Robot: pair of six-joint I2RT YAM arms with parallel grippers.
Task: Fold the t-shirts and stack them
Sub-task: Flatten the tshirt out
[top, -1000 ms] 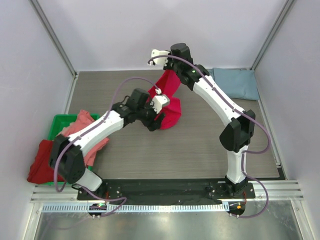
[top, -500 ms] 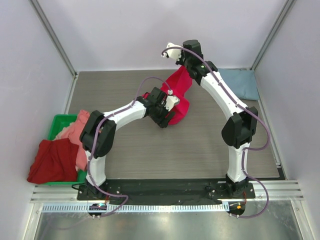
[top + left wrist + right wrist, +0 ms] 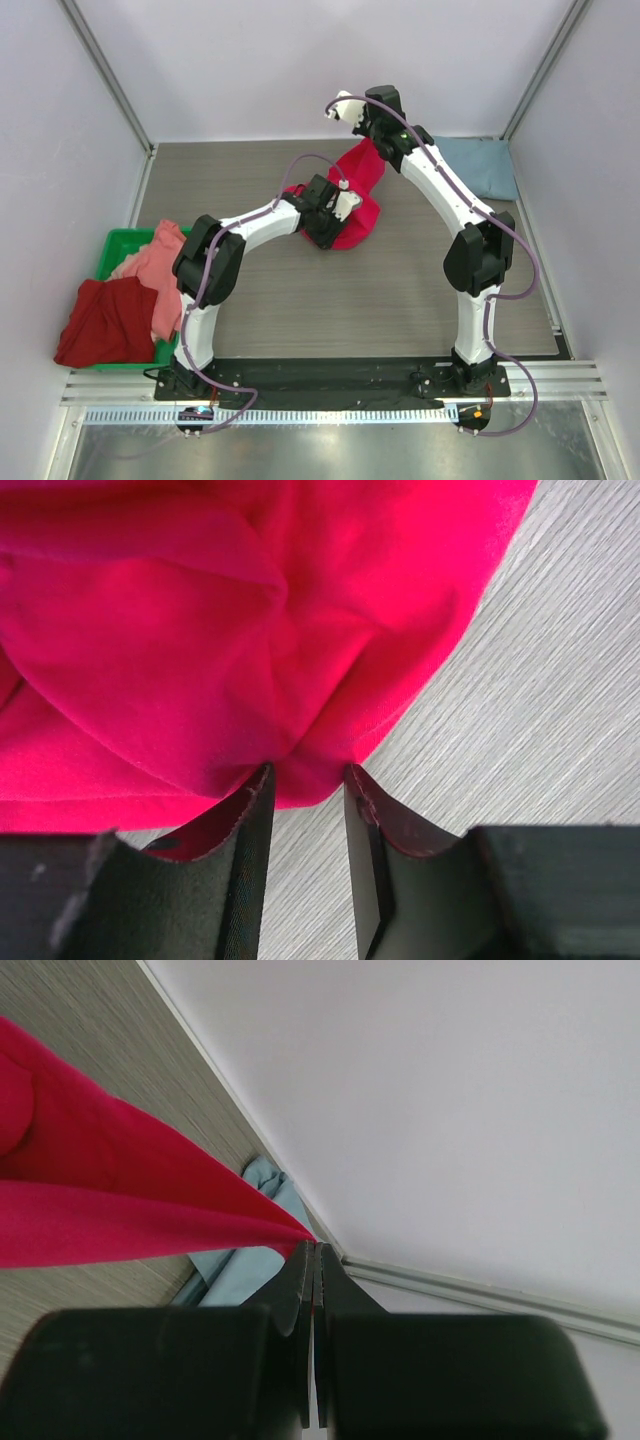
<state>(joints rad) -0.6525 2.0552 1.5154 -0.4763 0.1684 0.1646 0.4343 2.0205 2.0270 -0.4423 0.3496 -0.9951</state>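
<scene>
Crimson-pink t-shirt point(image 3: 360, 190) hangs slantwise over the far middle of the table point(image 3: 300, 300).
Right gripper point(image 3: 315, 1250), raised, is pinched tight on the far upper corner. The cloth runs down near-left to the left gripper point(image 3: 308, 775), whose jaws are slightly apart at the hem, seemingly not holding. Since half a second ago the left arm has reached in further and the right has barely moved.
</scene>
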